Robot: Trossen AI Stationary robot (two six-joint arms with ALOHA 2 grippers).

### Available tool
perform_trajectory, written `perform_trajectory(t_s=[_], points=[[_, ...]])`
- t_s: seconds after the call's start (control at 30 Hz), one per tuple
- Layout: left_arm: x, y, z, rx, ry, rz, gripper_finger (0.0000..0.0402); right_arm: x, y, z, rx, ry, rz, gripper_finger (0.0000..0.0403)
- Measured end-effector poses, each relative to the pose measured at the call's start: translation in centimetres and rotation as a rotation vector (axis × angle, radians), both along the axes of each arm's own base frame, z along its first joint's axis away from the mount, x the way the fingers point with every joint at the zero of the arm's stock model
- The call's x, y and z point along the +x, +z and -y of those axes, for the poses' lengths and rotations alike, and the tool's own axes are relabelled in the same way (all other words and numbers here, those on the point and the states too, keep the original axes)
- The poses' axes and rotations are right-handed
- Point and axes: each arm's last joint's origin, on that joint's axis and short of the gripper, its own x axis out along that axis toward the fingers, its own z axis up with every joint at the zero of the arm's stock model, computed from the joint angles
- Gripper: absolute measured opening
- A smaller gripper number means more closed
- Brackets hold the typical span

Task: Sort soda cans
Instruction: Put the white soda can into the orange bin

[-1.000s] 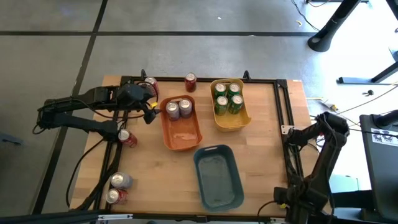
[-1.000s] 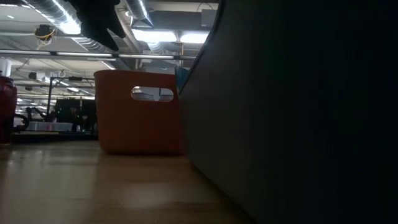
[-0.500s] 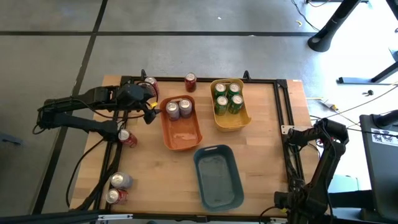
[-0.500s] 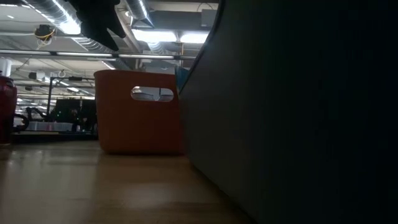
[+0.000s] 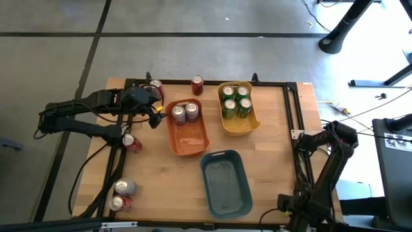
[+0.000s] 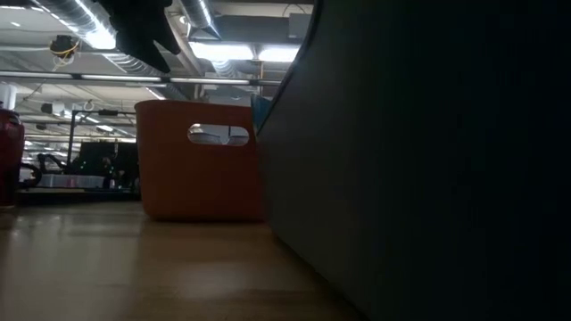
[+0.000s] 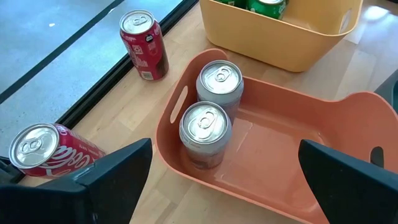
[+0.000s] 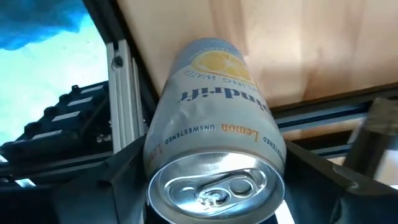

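My left gripper [image 7: 230, 186] hangs open above the table just left of the orange bin [image 5: 188, 138], beside its two silver cans [image 7: 210, 127]; the low view shows it dark above that bin [image 6: 138, 31]. Several green cans [image 5: 235, 101] stand in the yellow bin [image 5: 239, 125]. Red cans stand on the table at the far edge [image 5: 197, 84], [image 5: 156, 87], at the left [image 5: 131, 143] and near the near left corner [image 5: 118, 203], beside a silver can [image 5: 126, 187]. My right gripper [image 8: 214, 180] is shut on a silver-grey lemon can over the table's right near corner [image 5: 291, 206]. My right gripper holds the silver-grey lemon can [image 8: 214, 134] pinched between its two fingers [image 8: 127, 180], one on each side of the body near the top end [image 8: 214, 186]. The silver top faces the wrist camera and the body points away along the fingers. What is under the can stays hidden.
The blue-grey bin [image 5: 225, 182] sits near the near edge and its dark wall [image 6: 428, 160] fills the right of the low view. A black frame rail [image 5: 293, 109] runs along the table's edges. Bare wood [image 5: 277, 161] lies right of the bins.
My right arm has shifted only a little over the right near corner. The left arm and the cans on the table have kept still.
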Motion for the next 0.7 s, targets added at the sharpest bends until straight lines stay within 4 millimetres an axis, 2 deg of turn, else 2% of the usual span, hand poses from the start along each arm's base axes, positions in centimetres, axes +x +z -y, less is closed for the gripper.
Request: perform_trajectory(t_s=[0.17, 0.43, 0.7], points=[[0.0, 0.0, 0.0, 0.0, 0.0, 0.0, 0.039, 1.7, 2.0, 1.3, -0.032, -0.005, -0.01, 0.0283], [0.0, 0.0, 0.0, 0.0, 0.0, 0.001, 0.039, 4.2, 6.3, 3.7, -0.077, 0.01, 0.035, 0.0285], [0.0, 0.0, 0.0, 0.0, 0.001, 0.0, 0.039, 8.4, 9.9, 6.7, -0.025, -0.045, 0.201, 0.0285]])
